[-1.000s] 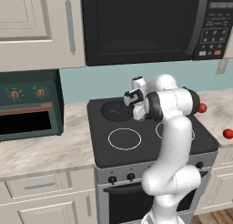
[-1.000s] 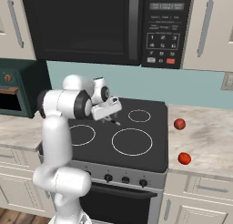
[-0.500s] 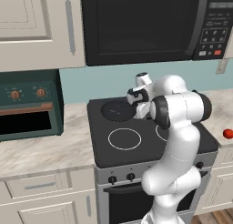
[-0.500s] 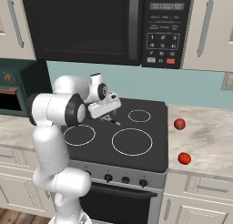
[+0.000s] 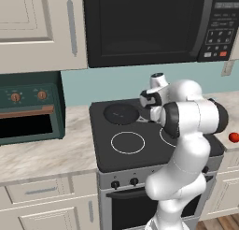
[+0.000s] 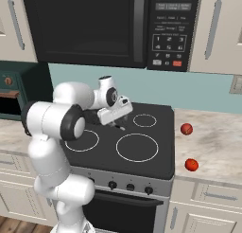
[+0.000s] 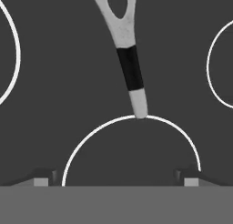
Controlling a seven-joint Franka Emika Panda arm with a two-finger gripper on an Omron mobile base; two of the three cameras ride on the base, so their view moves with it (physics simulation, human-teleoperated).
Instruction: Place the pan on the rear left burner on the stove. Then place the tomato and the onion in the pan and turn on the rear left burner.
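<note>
I see the stove (image 5: pixel 149 152), a black glass top with white rings, set between pale marble counters. The pan (image 5: pixel 121 113) sits on the rear left burner (image 5: pixel 108 122), at the back left of the glass near the blue wall. Its silver and dark handle (image 7: pixel 128 59) lies flat on the glass, the tip touching the edge of a white ring just beyond my fingertips (image 7: pixel 191 181).

My gripper (image 6: pixel 118 127) hangs above the middle of the stove top, jaws spread wide with nothing between them, clear of the handle.

To the stove's right, on the counter (image 6: pixel 222 142), lie two red round things: one (image 6: pixel 186 129) nearer the wall, the other (image 6: pixel 191 165) nearer the front edge, well apart from the pan. I cannot tell which is the tomato and which the onion.

A black microwave (image 5: pixel 154 25) hangs over the stove. A dark green countertop oven (image 5: pixel 29 107) with orange knobs stands on the left counter. Small black knobs (image 6: pixel 112 184) line the stove's silver front.
</note>
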